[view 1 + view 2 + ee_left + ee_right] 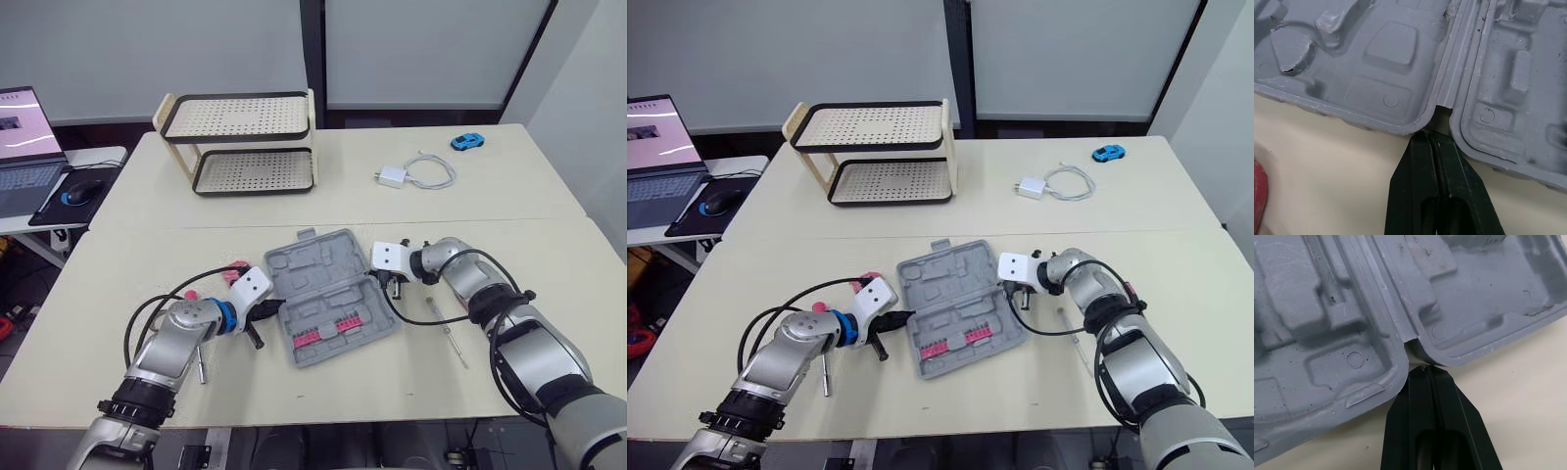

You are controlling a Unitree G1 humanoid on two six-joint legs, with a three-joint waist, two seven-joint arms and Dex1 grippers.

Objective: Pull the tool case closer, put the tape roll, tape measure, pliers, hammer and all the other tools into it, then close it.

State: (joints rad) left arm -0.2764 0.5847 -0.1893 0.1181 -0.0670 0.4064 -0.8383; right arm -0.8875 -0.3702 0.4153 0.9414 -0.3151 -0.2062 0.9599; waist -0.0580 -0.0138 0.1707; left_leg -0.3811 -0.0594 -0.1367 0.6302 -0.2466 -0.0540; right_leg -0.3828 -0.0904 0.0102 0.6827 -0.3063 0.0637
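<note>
Tool case (open flat) lies with thin tool beside, rack beyond.

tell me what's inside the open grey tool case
The open grey plastic tool case holds two pink strips in its near half; its other moulded recesses look empty. Anything beneath the moulded lining is covered and cannot be seen.

A two-tier rack, a white charger and a blue toy car sit on the far table.
</note>
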